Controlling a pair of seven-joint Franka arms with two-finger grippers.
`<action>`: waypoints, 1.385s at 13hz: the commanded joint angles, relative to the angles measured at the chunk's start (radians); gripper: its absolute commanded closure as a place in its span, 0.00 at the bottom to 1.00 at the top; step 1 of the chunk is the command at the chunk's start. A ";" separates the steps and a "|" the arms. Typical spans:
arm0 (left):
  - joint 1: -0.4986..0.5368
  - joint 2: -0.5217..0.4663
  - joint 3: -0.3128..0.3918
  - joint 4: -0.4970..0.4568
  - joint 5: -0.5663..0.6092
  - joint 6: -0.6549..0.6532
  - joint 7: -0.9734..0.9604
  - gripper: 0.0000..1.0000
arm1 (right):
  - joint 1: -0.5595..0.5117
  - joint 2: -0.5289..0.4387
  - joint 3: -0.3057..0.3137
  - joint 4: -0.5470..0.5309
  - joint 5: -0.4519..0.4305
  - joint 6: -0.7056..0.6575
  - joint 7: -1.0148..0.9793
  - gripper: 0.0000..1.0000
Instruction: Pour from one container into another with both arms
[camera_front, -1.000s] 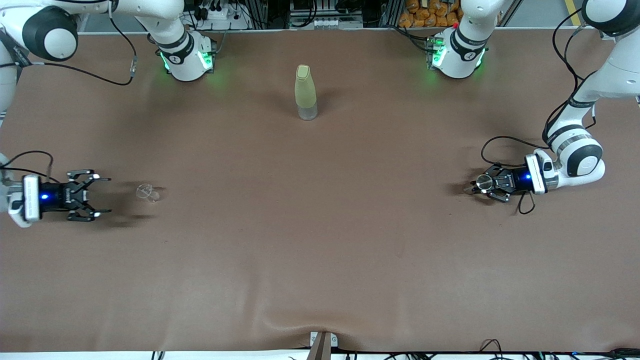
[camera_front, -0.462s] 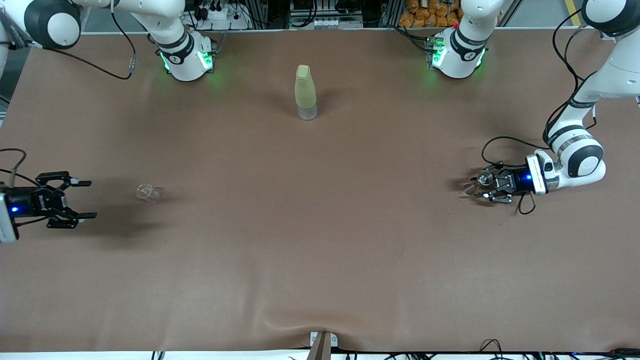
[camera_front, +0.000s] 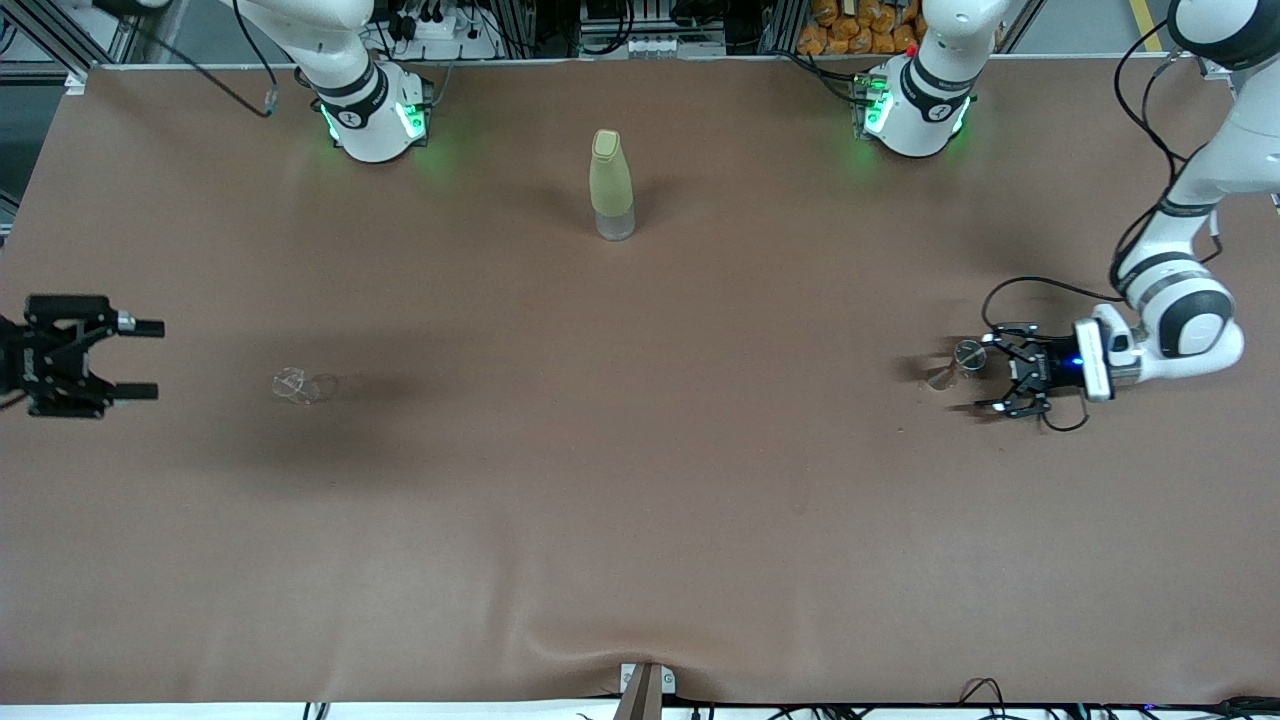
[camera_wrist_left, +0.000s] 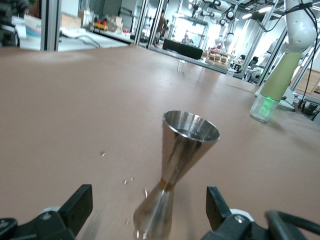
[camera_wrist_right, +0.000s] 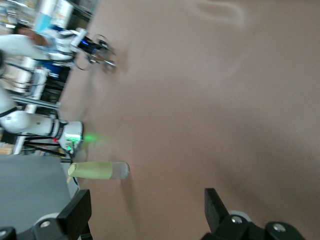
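Note:
The tiny clear glass cup sits on the brown table toward the right arm's end. It also shows as a small speck in the left wrist view. My right gripper hangs open over that end of the table, well apart from the cup, with nothing between its fingers. The metal jigger stands on the table toward the left arm's end. My left gripper is open just beside it. Its wrist view shows the jigger just past the spread fingertips, apart from both.
The tall pale yellow-green bottle stands upright mid-table, farther from the front camera than both small vessels; both wrist views show the bottle. A few small droplets or specks lie on the cloth by the jigger.
My left gripper has opened, let go of the jigger and backed off toward its own end. My right gripper has pulled away from the glass cup and risen.

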 joint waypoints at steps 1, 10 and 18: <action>0.035 -0.042 -0.009 0.103 0.104 -0.068 -0.238 0.00 | 0.050 -0.084 -0.008 -0.038 -0.142 0.016 0.156 0.00; -0.116 -0.368 -0.025 0.260 0.413 -0.133 -1.273 0.00 | 0.173 -0.401 -0.008 -0.347 -0.581 0.263 0.496 0.00; -0.429 -0.499 -0.038 0.332 0.755 -0.125 -2.246 0.00 | 0.332 -0.451 -0.158 -0.364 -0.705 0.295 0.669 0.00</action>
